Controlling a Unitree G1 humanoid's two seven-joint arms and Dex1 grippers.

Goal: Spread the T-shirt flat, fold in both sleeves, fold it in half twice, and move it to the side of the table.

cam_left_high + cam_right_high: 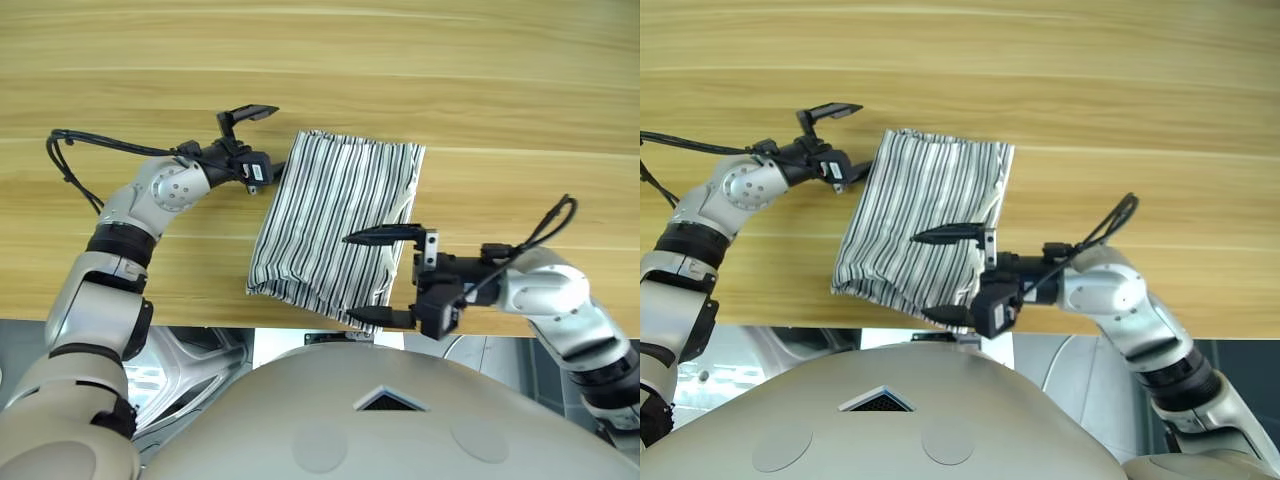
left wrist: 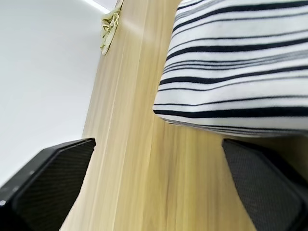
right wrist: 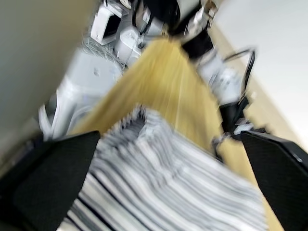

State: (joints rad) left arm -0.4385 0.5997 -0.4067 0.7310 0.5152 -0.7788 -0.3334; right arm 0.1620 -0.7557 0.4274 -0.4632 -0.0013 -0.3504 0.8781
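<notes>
The black-and-white striped T-shirt (image 1: pixel 335 225) lies folded into a compact rectangle on the wooden table (image 1: pixel 300 60), its near end at the table's front edge. My left gripper (image 1: pixel 262 145) is open beside the shirt's far left corner, low over the wood; in the left wrist view its dark fingers (image 2: pixel 48 183) frame the shirt's folded edge (image 2: pixel 231 72). My right gripper (image 1: pixel 350 278) is open over the shirt's near right part. In the right wrist view the striped cloth (image 3: pixel 168 183) lies between its two pads (image 3: pixel 48 178).
A black cable (image 1: pixel 75 160) loops from my left arm over the table's left side. Bare wood stretches behind and to both sides of the shirt. A pale cord-like thing (image 2: pixel 109 26) sits at the far table edge.
</notes>
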